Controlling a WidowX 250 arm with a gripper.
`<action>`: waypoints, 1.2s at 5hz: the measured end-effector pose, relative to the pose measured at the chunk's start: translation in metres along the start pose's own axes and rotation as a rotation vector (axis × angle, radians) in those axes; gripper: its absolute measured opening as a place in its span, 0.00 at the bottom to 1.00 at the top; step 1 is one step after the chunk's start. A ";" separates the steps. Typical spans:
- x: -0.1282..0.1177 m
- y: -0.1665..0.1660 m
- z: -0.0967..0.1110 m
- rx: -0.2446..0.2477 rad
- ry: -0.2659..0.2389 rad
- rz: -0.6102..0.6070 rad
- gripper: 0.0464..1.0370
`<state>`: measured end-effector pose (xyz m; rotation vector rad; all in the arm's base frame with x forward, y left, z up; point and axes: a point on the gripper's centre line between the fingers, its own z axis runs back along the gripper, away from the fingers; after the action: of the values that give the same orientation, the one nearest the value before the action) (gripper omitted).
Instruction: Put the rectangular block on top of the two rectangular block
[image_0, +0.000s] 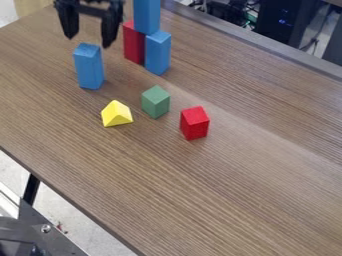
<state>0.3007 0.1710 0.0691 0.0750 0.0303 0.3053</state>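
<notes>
"What is the wooden surface (220, 185) carrying?"

"Seven blocks, and the black hand (90, 36) is hanging over its far end, at the upper left of the view."

"Is it gripping anything?"

"No, it's holding nothing; its two fingers are standing wide apart."

"And the tall rectangular blocks?"

"Four: three blue and one red. The tall red block (133, 44) and a tall blue block (158, 53) are standing upright side by side, making the pair. The upper blue block (147, 16) is resting upright on top of them (the view's top edge is cutting it off, mind you)."

"So where is that one lying relative to the hand?"

"It's standing just to the hand's right in the view, apart from the fingers. The lone blue block (89, 67) is standing upright on the surface, showing just below the fingertips."

"Which smaller ones are you counting?"

"Three, all sitting nearer the camera: one short red block (194, 124), one green block (155, 102) and one yellow triangular block (116, 114). The green one is sitting between the other two, and all three are keeping apart."
</notes>
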 end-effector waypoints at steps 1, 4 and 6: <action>-0.007 0.000 -0.013 0.030 0.044 -0.030 0.96; -0.015 -0.009 0.009 -0.044 0.004 -0.145 0.55; 0.031 -0.009 0.112 -0.165 -0.220 -0.139 0.55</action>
<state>0.3374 0.1640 0.1795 -0.0577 -0.2068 0.1583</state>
